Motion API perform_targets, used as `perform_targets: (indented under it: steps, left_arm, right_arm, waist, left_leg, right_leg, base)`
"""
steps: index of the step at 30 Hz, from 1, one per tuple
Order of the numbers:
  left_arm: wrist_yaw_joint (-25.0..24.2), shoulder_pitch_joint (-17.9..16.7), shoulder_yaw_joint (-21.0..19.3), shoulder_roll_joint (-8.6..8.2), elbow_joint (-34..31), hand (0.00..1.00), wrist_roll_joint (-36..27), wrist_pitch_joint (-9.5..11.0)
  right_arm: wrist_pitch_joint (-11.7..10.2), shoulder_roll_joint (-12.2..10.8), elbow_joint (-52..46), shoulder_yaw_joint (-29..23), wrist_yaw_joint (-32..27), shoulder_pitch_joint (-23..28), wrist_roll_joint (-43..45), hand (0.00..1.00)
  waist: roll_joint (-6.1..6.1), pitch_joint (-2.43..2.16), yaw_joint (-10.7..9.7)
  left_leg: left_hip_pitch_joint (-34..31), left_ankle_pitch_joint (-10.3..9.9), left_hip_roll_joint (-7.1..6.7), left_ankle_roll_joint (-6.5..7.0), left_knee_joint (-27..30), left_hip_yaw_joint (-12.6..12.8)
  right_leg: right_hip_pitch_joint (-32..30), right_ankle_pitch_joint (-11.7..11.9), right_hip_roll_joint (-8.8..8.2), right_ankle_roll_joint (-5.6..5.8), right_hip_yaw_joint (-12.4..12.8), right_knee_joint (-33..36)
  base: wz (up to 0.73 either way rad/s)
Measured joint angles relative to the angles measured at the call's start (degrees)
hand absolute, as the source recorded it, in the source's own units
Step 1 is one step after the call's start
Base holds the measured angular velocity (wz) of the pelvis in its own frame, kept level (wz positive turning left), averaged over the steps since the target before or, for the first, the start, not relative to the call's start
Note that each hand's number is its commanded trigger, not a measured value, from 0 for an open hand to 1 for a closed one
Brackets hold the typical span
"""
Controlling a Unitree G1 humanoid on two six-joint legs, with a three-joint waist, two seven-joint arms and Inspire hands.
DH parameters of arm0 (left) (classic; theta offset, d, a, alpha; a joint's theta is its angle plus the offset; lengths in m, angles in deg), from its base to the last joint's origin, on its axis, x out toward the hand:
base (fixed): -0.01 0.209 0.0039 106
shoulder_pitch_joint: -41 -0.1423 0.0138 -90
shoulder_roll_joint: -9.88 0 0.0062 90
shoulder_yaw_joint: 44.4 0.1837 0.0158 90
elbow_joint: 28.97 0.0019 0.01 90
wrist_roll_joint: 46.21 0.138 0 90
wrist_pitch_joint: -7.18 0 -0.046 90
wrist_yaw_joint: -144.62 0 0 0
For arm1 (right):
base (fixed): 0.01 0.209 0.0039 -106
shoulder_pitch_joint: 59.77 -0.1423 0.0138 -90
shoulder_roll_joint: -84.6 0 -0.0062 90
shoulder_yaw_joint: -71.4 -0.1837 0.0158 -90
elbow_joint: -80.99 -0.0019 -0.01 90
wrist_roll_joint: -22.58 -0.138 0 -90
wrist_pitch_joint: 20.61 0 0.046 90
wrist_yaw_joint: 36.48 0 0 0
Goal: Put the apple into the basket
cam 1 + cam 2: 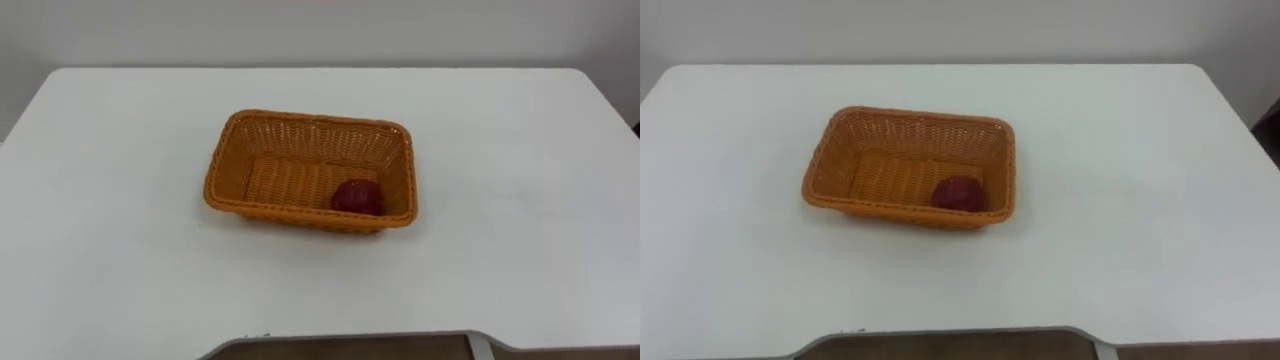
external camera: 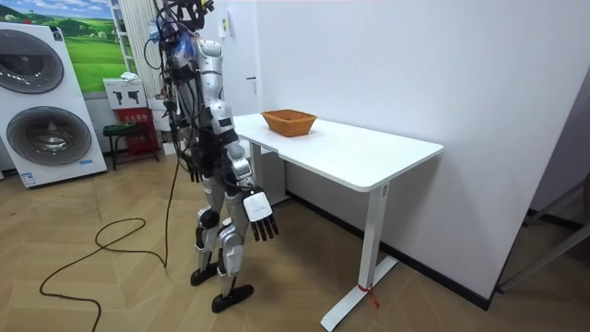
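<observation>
A dark red apple (image 1: 356,196) lies inside the orange wicker basket (image 1: 222,160), in its near right corner. The basket stands on the white table (image 1: 110,230), a little left of the middle. In the room view I stand at the table's long side, a step back from its edge, with both arms hanging down. My right hand (image 2: 261,218) hangs beside my thigh on the side nearer the camera, with relaxed fingers and nothing in it. On the far side, my left hand (image 2: 193,168) hangs at hip height, also holding nothing.
The table's front edge (image 1: 350,340) runs along the bottom of the eye views, and a white wall rises behind the table. In the room view, washing machines (image 2: 46,111) and a small stool (image 2: 124,134) stand behind me.
</observation>
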Motion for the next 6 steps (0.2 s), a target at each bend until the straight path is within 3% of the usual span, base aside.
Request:
perform_targets:
  steps: [6]
  left_arm:
    - [-0.7,0.2,2.1,-0.74,3.0,0.0,0.1,-1.3]
  right_arm:
    - [-0.3,-0.2,0.0,4.8,5.3,-0.5,2.5,0.0]
  waist:
    - [1.07,0.38,0.8]
  left_leg:
    - [0.9,-0.5,0.19,-0.08,-0.2,-0.2]
  right_leg:
    - [0.8,0.0,0.15,0.0,-0.1,0.1]
  base:
    - [0.0]
